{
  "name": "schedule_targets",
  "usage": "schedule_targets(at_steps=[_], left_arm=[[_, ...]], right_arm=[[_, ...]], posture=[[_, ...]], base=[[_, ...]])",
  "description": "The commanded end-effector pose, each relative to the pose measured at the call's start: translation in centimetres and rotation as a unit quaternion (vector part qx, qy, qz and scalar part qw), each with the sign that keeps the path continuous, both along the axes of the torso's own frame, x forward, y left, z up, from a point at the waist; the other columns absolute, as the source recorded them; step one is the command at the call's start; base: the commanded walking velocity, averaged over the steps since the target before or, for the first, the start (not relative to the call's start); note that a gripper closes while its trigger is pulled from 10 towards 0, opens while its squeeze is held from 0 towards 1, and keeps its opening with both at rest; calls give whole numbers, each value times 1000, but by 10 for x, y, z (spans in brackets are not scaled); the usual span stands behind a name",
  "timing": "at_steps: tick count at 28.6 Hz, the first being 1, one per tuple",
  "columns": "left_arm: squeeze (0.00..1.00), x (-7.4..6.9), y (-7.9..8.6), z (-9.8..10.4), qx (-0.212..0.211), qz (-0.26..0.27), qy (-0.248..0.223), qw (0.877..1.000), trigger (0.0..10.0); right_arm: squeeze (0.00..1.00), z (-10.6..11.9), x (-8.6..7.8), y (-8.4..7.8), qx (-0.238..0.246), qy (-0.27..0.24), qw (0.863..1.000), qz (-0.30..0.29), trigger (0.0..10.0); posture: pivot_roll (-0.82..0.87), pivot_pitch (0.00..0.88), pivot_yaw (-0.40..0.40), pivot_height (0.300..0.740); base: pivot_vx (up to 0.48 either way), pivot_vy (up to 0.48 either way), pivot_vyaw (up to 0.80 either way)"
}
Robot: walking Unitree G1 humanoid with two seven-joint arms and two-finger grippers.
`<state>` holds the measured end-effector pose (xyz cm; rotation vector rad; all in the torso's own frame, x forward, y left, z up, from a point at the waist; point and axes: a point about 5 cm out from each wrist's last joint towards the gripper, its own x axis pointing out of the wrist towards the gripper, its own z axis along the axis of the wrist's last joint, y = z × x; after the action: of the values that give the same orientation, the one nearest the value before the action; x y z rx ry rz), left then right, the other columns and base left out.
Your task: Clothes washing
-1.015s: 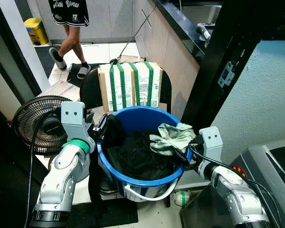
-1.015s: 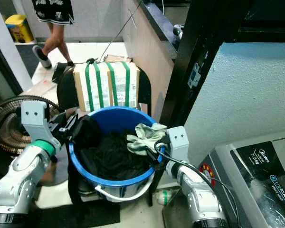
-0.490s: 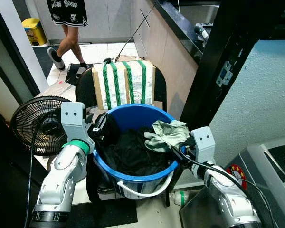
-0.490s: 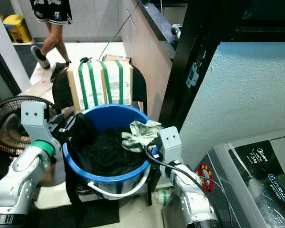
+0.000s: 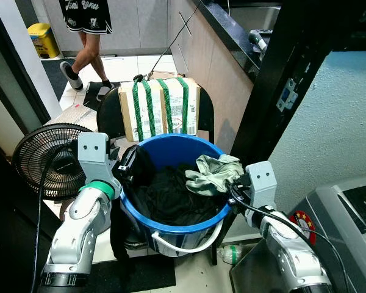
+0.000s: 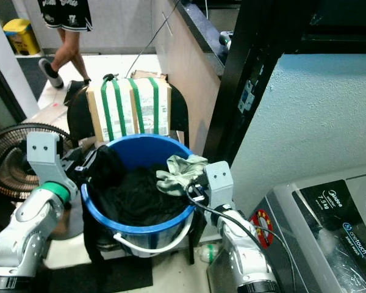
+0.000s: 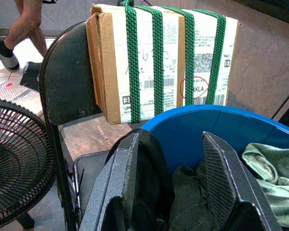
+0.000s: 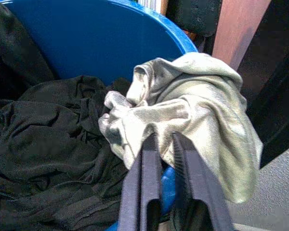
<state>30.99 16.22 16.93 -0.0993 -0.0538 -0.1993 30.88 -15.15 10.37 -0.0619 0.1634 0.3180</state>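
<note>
A blue bucket [image 5: 171, 149] holds black clothes [image 5: 168, 195], and a pale green cloth [image 5: 210, 173] hangs over its right rim. My left gripper [image 5: 129, 163] is shut on the left rim, where a black garment hangs over the edge. In the left wrist view its fingers [image 7: 169, 139] straddle that rim and garment. My right gripper [image 5: 235, 189] is shut on the right rim just under the green cloth [image 8: 192, 106]. In the right wrist view its fingers [image 8: 164, 138] are nearly together. The bucket's white handle [image 5: 189, 244] hangs below.
A strapped cardboard box [image 5: 165, 110] and a black chair back [image 5: 110, 113] stand behind the bucket. A floor fan [image 5: 46, 162] is at the left. A black door frame [image 5: 280, 79] and a grey washing machine [image 5: 348, 220] are at the right. A person's legs [image 5: 85, 49] are far back.
The whole picture has shifted slightly. The bucket and my right gripper sit a little further left than a second ago. Both grips are unchanged, and the person has stepped a little.
</note>
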Motion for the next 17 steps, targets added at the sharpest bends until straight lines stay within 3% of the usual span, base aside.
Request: schedule_targets(at_steps=[1,9,11,12,14,16,17], left_arm=[[0,-1,1,-2,4,2,6,1000,10000],[0,-1,0,-2,5,2,6,1000,10000],[0,-1,0,-2,5,2,6,1000,10000],[0,-1,0,-2,5,2,6,1000,10000],[0,-1,0,-1,5,0,6,1000,10000],[0,-1,0,-1,5,0,6,1000,10000],[0,-1,0,-1,5,0,6,1000,10000]], right_arm=[[0,-15,-4,2,-9,33,999,2,0],[0,-15,-3,3,1,22,1000,-5,0],[0,1,2,2,64,-16,998,-23,0],[0,1,2,2,64,-16,998,-23,0],[0,31,10,-5,170,-78,981,-44,0],[0,31,10,-5,170,-78,981,-44,0],[0,41,12,-8,201,-98,973,-49,0]], posture=[[117,65,26,740],[119,67,29,740],[120,69,31,740],[120,69,31,740],[121,71,34,740],[121,71,34,740],[121,71,34,740]], base=[[0,0,0],[0,0,0],[0,0,0],[0,0,0],[0,0,0],[0,0,0],[0,0,0]])
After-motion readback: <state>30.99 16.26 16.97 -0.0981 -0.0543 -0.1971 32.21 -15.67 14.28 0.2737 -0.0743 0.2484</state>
